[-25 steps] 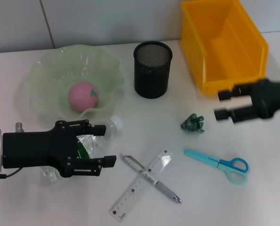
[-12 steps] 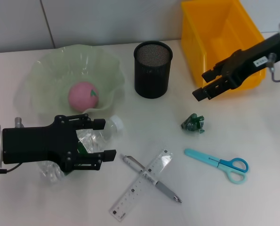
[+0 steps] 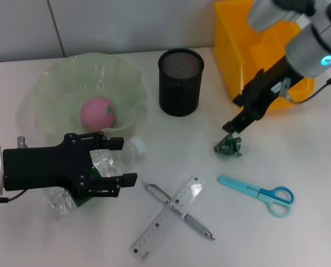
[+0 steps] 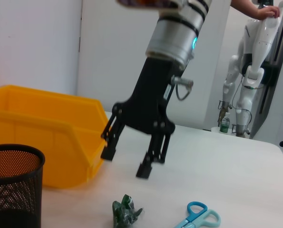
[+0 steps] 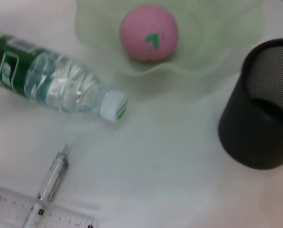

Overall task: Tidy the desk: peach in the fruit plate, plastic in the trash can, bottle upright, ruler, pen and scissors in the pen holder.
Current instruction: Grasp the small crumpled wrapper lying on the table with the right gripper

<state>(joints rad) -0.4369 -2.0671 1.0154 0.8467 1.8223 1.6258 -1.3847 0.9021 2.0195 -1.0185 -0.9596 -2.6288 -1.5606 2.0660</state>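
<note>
Claw of my right arm (image 3: 230,127) hung with its two fingers spread just above the crumpled green plastic (image 3: 228,146) on the counter (image 3: 299,233); the left wrist view showed both fingertips clear of the scrap. I judged the step in hand to be the plastic pick-up. My next move called for a short straight descent until the fingers bracketed the scrap, a closure, then a lift and carry to the yellow bin (image 3: 263,53) just behind, which I took for the trash can.

Left claw (image 3: 118,162) hung well above the lying bottle (image 3: 107,167), fingers spread and clear of it. The bottle lay on its side, cap (image 5: 114,106) toward the fruit plate (image 3: 51,92).

Peach (image 3: 98,113) already rested in the fruit plate. Pen (image 3: 179,211) and ruler (image 3: 166,218) lay crossed on the counter, scissors (image 3: 257,193) beside them, all outside the mesh pen holder (image 3: 179,82).
</note>
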